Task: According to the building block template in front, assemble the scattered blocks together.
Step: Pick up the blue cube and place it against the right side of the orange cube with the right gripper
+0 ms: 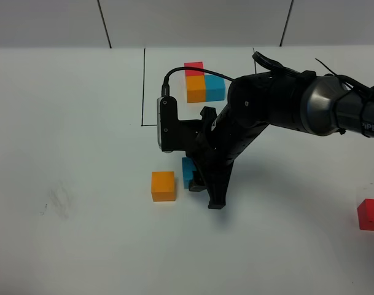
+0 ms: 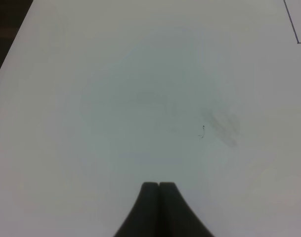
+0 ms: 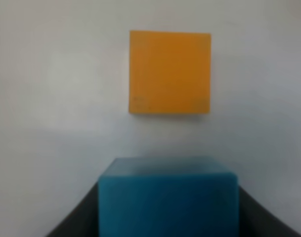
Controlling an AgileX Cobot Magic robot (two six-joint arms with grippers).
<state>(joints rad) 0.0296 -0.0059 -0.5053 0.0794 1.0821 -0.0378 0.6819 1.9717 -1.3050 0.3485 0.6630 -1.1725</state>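
The building block template (image 1: 204, 82), a red, orange and blue cluster, sits at the back inside a thin black rectangle. Of the scattered blocks, the orange cube (image 1: 163, 185) (image 3: 170, 72) rests on the white table. The light blue cube (image 1: 188, 172) (image 3: 167, 197) is just right of it with a small gap, held between the fingers of my right gripper (image 1: 195, 177) (image 3: 167, 219), which is shut on it. The red cube (image 1: 371, 215) lies at the far right edge. My left gripper (image 2: 159, 186) is shut, empty, over bare table.
The right arm (image 1: 279, 101) stretches from the right across the middle, covering part of the drawn rectangle (image 1: 143, 86). A faint grey smudge (image 1: 56, 203) (image 2: 222, 123) marks the table on the left. The table's left edge (image 2: 12, 54) shows in the left wrist view.
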